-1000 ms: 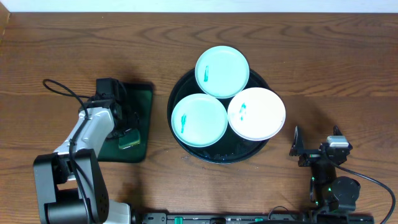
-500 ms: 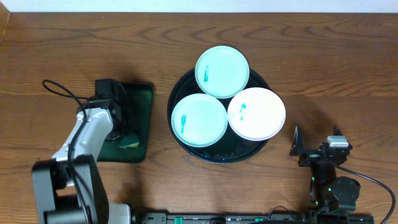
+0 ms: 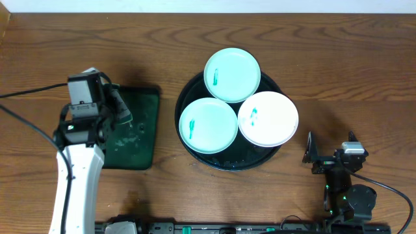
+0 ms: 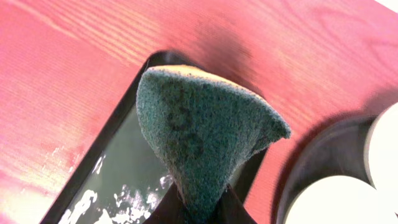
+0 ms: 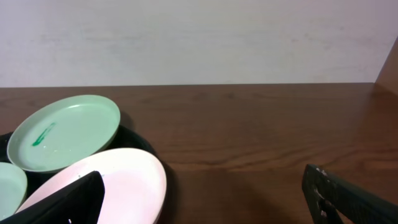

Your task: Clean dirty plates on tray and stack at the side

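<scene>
Three small plates lie on the round black tray (image 3: 227,160): a mint one at the back (image 3: 233,75), a mint one at front left (image 3: 208,125) and a white one at right (image 3: 268,118), each with a teal smear. My left gripper (image 3: 121,110) is shut on a dark green sponge (image 4: 199,130), held lifted over the small green tray, left of the black tray. The sponge's folded wedge fills the left wrist view above the gripper (image 4: 202,208). My right gripper (image 3: 330,153) is held open above the table right of the black tray, nothing between its fingers (image 5: 348,193).
A rectangular dark-green tray (image 3: 140,140) with white foamy residue (image 4: 118,202) lies left of the black tray. A black cable (image 3: 26,123) runs along the left arm. Bare wooden table surrounds both trays. A pale wall stands behind in the right wrist view.
My left gripper closed on the sponge on the green tray and raised it, the arm swinging up and to the back left. The right arm and the plates have not moved.
</scene>
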